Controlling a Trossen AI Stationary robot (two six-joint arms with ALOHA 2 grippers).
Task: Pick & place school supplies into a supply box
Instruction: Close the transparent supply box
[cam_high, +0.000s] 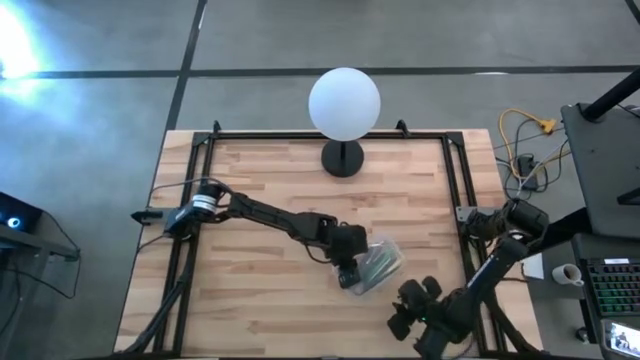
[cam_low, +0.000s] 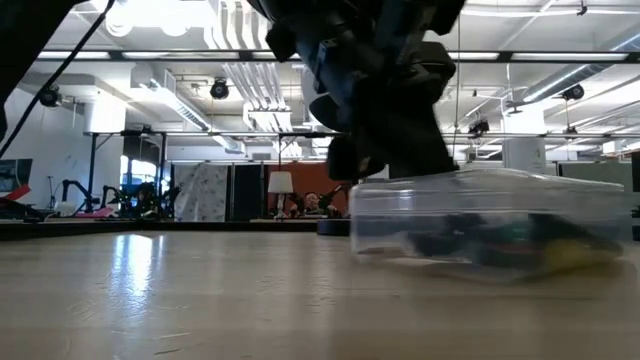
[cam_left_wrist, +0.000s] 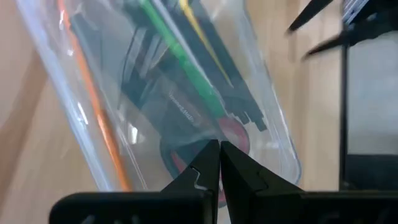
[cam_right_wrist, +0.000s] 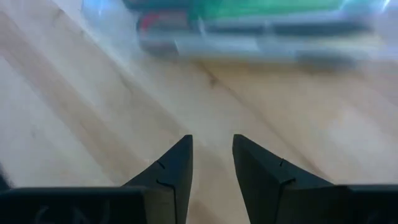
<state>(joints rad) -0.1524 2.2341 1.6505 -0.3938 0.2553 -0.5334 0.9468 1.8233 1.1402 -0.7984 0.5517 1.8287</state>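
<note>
**Supply box filled, left end effector closed above it**

The supply box (cam_high: 375, 264) is seen lying on the wooden surface (cam_high: 260, 190), right of centre in the lower half of the high view, set at a slant. Pens and pencils are held inside it: a green pen (cam_left_wrist: 177, 59), a yellow one (cam_left_wrist: 198, 28), an orange-brown pencil (cam_left_wrist: 93, 99) along one wall, and several black ones (cam_left_wrist: 146, 81). The red-handled scissors (cam_left_wrist: 233, 138) are noted at one end of the box, partly hidden by the left fingers.

The left end effector (cam_high: 347, 270) is positioned directly over the left end of the box as seen in the high view. Its fingers (cam_left_wrist: 199, 169) are pressed together tip to tip, and nothing is gripped between them. In the low view its dark bulk is seen above the left end of the box (cam_low: 490, 225); whether contact is made cannot be told.

The right end effector (cam_high: 408, 312) is placed near the lower right of the high view, just below the box and apart from it. Its fingers (cam_right_wrist: 174, 165) are held a little apart, with only bare wood between them, and the box (cam_right_wrist: 249, 28) is seen beyond.

The white globe lamp (cam_high: 344, 104) stands at the top centre of the surface.
</note>
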